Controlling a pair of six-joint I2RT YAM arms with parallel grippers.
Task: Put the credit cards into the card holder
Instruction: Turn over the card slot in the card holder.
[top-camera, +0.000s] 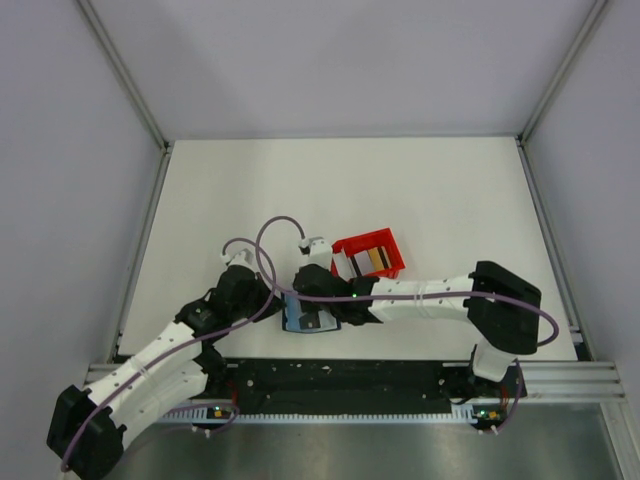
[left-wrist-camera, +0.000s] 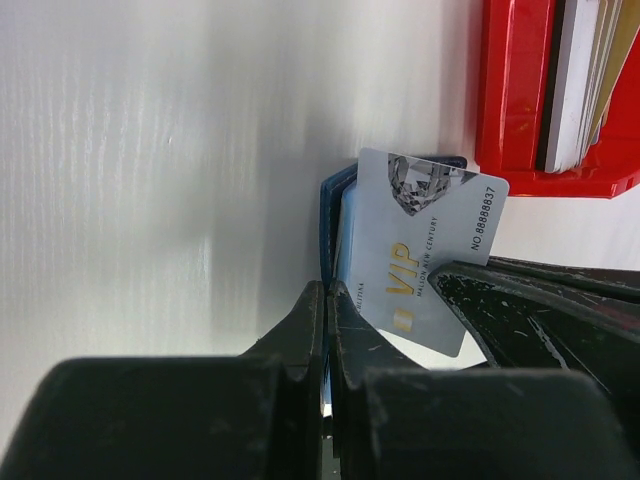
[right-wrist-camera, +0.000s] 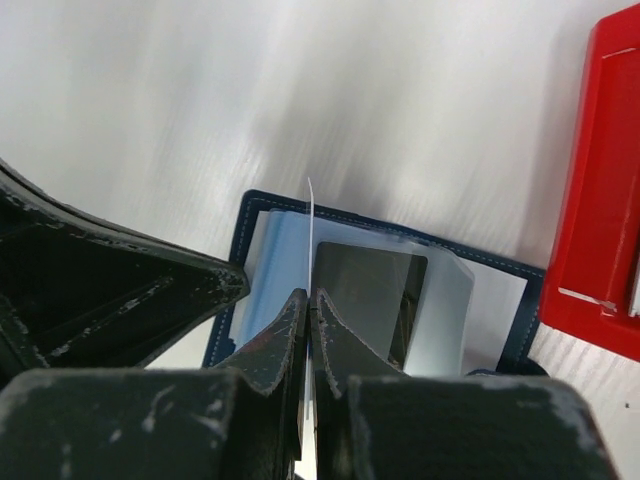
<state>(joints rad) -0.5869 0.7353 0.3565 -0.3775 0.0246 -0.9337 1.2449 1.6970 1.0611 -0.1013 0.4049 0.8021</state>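
The dark navy card holder (top-camera: 312, 322) lies open on the table in front of the red bin. My left gripper (left-wrist-camera: 327, 290) is shut on the holder's blue edge (left-wrist-camera: 334, 215). My right gripper (right-wrist-camera: 308, 295) is shut on a white "VIP" credit card (left-wrist-camera: 425, 250). It holds the card on edge (right-wrist-camera: 311, 225) over the holder's light blue pocketed interior (right-wrist-camera: 440, 300), with the lower part at the pockets. More cards, white and tan (left-wrist-camera: 578, 80), stand in the red bin. In the top view the two grippers meet over the holder, left (top-camera: 275, 300) and right (top-camera: 303, 295).
The red plastic bin (top-camera: 352, 247) stands just behind and to the right of the holder; it also shows in the left wrist view (left-wrist-camera: 510, 100) and the right wrist view (right-wrist-camera: 590, 220). The left fingers (right-wrist-camera: 120, 280) sit close beside the right gripper. White table all round, with walls at the sides.
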